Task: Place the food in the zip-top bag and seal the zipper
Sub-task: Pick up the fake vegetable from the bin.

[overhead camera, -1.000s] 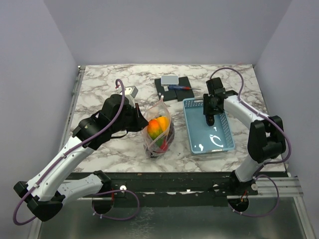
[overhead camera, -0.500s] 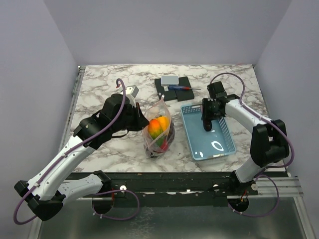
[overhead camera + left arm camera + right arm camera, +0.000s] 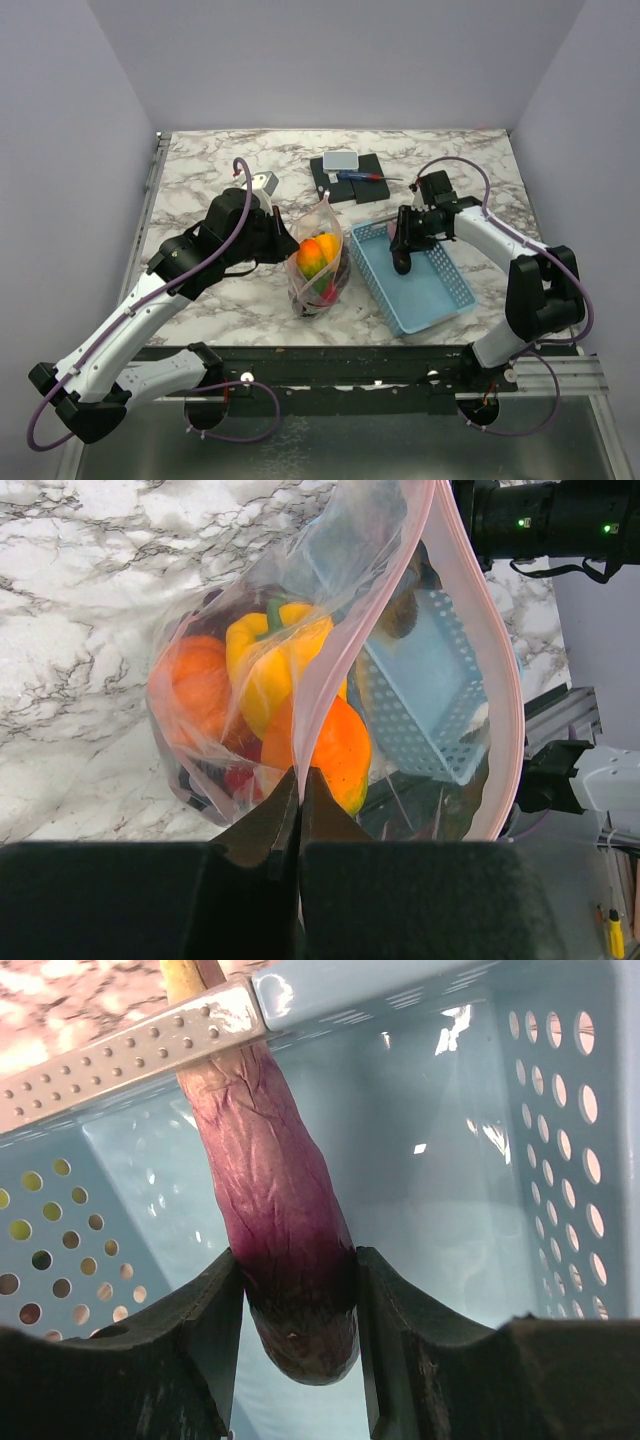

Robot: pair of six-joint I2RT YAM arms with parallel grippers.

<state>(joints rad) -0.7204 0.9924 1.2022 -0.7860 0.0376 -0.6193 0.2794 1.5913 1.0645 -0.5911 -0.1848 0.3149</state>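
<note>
Moved since a second ago: right gripper (image 3: 402, 250), to the left and nearer, still over the far part of the light-blue basket (image 3: 435, 295); basket, swung askew, its far-left corner now near the zip-top bag (image 3: 322, 262). Left gripper (image 3: 283, 238): unchanged, at the bag's left side. Top view: bag stands at the middle of the bench (image 3: 200, 185), orange and yellow food (image 3: 314, 255) inside; what the right jaws carry shows only as a dark shape. Right wrist view: jaws half apart and clamped on a purple piece (image 3: 265, 1160), long and wrinkled, crossing the basket's perforated rim with its pale stem end outside; contact with the basket floor cannot be told. Left wrist view: left jaws closed flat on the bag's mouth edge, where the pink zipper (image 3: 510, 710) runs in; mouth gaping, unsealed; yellow pepper (image 3: 265, 650) and orange piece (image 3: 190, 695) within; basket seen through the plastic. Purple piece: right of the bag's mouth, apart from it. Open bench: far-left corner and left edge; black pad (image 3: 322, 180) at the far edge.
</note>
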